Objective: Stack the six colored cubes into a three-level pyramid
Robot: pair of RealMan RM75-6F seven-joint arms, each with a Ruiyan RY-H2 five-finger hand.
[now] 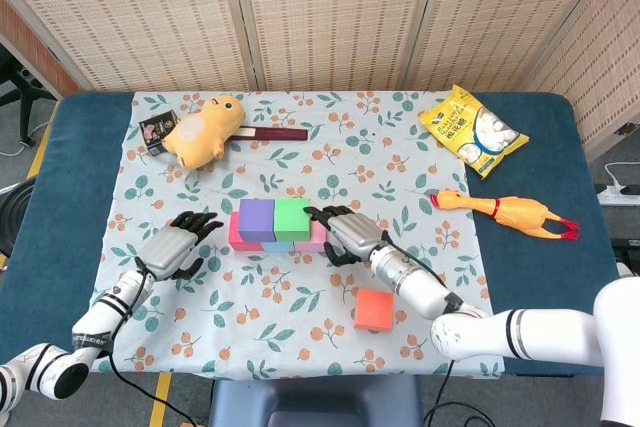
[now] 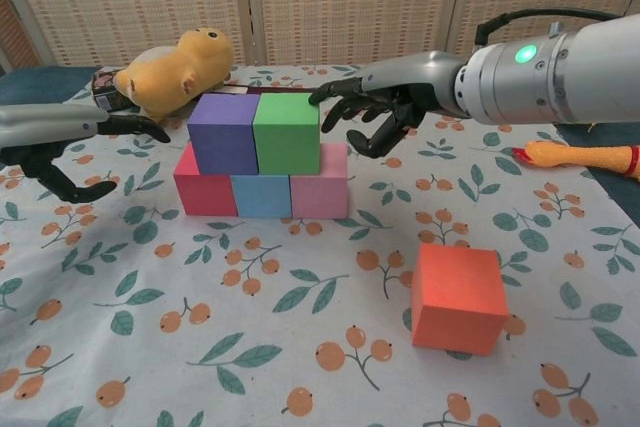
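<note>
A red [image 2: 203,190], a blue [image 2: 260,195] and a pink cube [image 2: 320,183] form the bottom row. A purple cube [image 2: 222,133] and a green cube [image 2: 286,133] sit on top of them. An orange cube [image 2: 457,296] [image 1: 373,309] lies alone on the cloth, near the front right. My right hand [image 2: 366,109] [image 1: 344,232] hovers open just right of the green cube, one fingertip close to its top corner. Left of the stack my left hand [image 2: 70,152] [image 1: 176,244] stays open and holds nothing.
A yellow plush toy [image 1: 202,129], a small dark box [image 1: 157,130] and a dark red bar [image 1: 270,133] lie at the back left. A snack bag [image 1: 471,130] and a rubber chicken [image 1: 510,212] lie to the right. The floral cloth [image 1: 300,287] covers the blue table.
</note>
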